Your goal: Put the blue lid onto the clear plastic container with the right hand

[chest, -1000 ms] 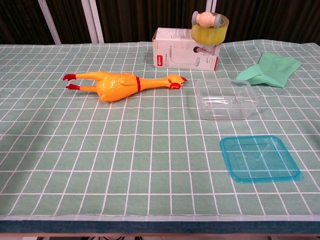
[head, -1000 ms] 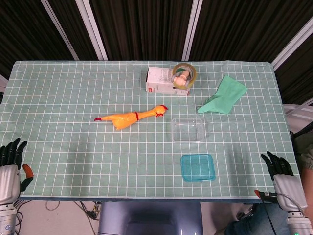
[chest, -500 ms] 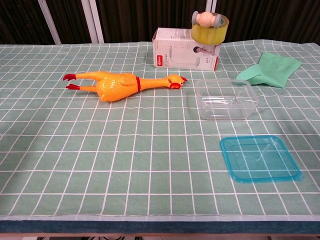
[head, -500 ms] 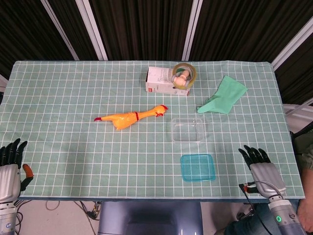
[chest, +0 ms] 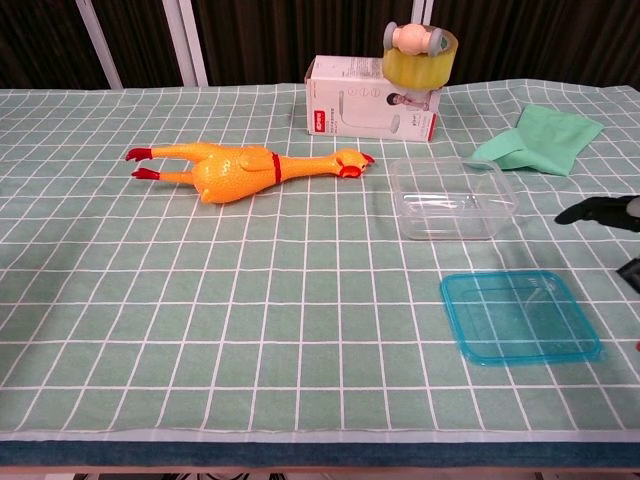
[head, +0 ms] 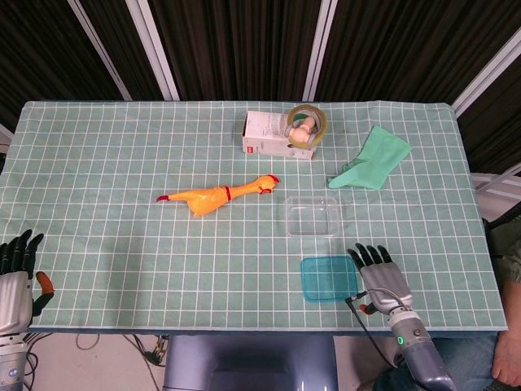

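**Hovering beside the lid**

Lying flat on the green checked tablecloth (head: 122, 163), the square translucent blue plastic lid (head: 329, 278) is sitting near the table's front edge, just in front of the clear rectangular plastic container (head: 313, 216), which is standing open and apart from it. The right hand (head: 380, 277) is holding nothing and is showing just beside the lid's right edge with its dark fingers (head: 373, 256) spread and pointing away from the robot; whether the hand is touching the lid or the cloth is hard to tell from above. In the chest view only dark fingertips (chest: 590, 211) are entering at the right border, above the lid (chest: 520, 316). The left hand (head: 16, 273) is held over the table's front left corner, fingers apart. A yellow rubber chicken (head: 216, 195) is lying left of the container, a white carton (head: 273, 134) with a roll of clear tape (head: 307, 124) is standing behind it, and a folded green cloth (head: 373, 159) is lying to its right rear.
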Robot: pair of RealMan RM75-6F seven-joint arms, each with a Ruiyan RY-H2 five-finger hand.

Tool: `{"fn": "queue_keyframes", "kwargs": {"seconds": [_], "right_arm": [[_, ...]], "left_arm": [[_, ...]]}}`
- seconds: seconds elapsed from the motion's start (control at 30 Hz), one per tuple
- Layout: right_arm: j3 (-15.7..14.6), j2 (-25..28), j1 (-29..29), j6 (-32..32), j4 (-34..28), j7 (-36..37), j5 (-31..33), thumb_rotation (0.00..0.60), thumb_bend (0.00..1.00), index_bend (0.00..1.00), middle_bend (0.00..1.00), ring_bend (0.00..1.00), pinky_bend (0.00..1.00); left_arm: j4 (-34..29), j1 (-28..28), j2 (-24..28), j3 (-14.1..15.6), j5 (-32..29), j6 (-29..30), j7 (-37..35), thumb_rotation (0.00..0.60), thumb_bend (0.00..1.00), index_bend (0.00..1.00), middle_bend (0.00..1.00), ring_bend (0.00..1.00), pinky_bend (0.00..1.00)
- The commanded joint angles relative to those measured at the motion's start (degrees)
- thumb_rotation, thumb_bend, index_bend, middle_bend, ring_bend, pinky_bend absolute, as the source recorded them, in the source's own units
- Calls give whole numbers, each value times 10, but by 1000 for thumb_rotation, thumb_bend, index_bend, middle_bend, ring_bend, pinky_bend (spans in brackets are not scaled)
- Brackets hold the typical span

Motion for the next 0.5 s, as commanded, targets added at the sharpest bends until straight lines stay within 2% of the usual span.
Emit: {"fn": "queue_keyframes", "kwargs": {"seconds": [0.03,0.3,0.5], "right_arm": [[3,-31,21,8,16,-18,23,600,155,0,55,0,0],[4,-69,50,20,30,-36,65,600,154,0,67,0,0],[4,-86,67,24,38,-30,78,600,154,0,138,0,0]], "left_arm": [[0,0,0,0,-2,-1,0,600,770,97,0,0,0],[3,-3,-1,-2,-9,-5,1,600,770,97,0,0,0],[4,-3,-2,-1,-10,-5,2,600,770,97,0,0,0]]}}
